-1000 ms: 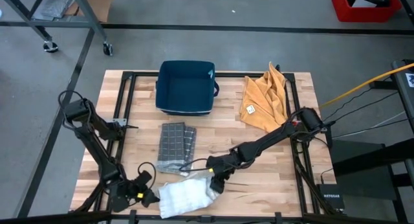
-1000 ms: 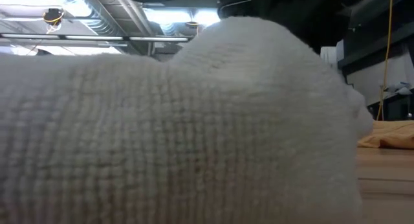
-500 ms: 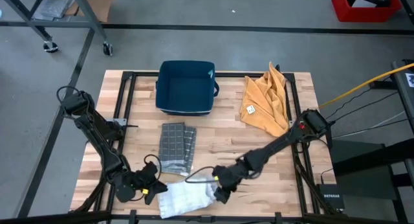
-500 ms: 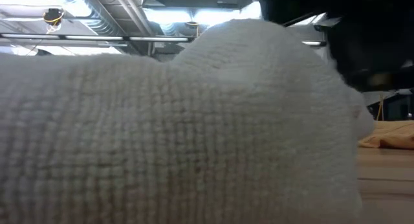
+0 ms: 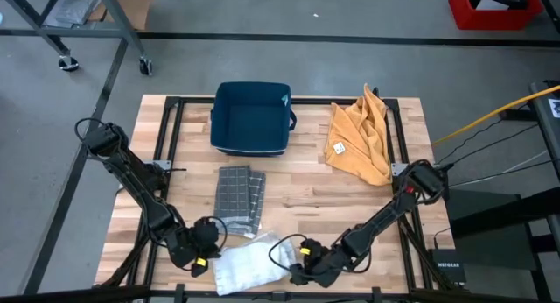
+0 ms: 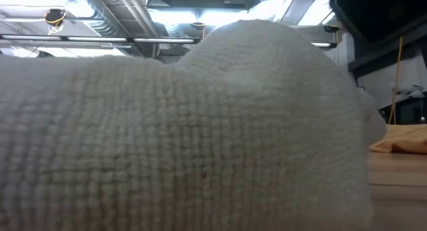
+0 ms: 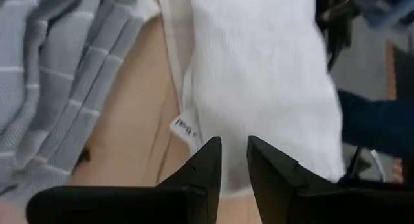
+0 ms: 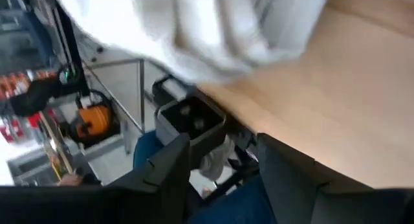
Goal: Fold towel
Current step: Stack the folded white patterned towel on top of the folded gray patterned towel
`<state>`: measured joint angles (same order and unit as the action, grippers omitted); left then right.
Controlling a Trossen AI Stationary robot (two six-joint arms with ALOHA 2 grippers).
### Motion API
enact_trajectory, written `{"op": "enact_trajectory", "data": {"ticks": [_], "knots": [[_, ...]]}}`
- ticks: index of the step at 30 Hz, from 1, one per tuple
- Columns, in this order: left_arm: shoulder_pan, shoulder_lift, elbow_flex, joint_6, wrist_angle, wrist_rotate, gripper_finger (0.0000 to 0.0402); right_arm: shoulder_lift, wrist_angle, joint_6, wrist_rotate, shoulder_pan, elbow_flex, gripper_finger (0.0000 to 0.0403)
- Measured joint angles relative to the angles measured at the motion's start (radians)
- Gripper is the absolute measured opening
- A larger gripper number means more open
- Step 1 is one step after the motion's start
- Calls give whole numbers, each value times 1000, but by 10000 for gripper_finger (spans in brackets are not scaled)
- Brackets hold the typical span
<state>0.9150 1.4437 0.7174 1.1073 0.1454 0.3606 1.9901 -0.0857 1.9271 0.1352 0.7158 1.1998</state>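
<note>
A white towel (image 5: 249,268) lies bunched on the table at its near edge. It fills the low view (image 6: 187,137). My left gripper (image 5: 208,250) stands at the towel's left far corner. Its fingers (image 7: 234,160) are a narrow gap apart with nothing between them, and the towel's edge with a small label (image 7: 184,130) lies just beyond. My right gripper (image 5: 297,270) is at the towel's right end by the table's near edge. It is partly open and empty, and the white towel (image 8: 194,30) lies farther off.
A folded grey striped towel (image 5: 238,198) lies just behind the white one. A dark blue bin (image 5: 252,117) stands at the far middle. An orange towel (image 5: 359,137) lies heaped at the far right. The black low camera (image 8: 191,120) sits at the table's near edge.
My right gripper has swung toward the table's near edge, off the towel's right end, and has rolled about its own axis. My left gripper has shifted toward the right and a little toward the far edge, and has rolled too. The white towel stays where it was.
</note>
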Motion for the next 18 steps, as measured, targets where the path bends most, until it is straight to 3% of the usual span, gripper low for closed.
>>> {"op": "enact_trajectory", "data": {"ticks": [11,18], "knots": [[7,5,0,-19,30,-29,66,101,-98,9,33,-42,0,182],[-13,81,0,-35,0,-28,66,130,-103,2,46,-99,4,182]]}}
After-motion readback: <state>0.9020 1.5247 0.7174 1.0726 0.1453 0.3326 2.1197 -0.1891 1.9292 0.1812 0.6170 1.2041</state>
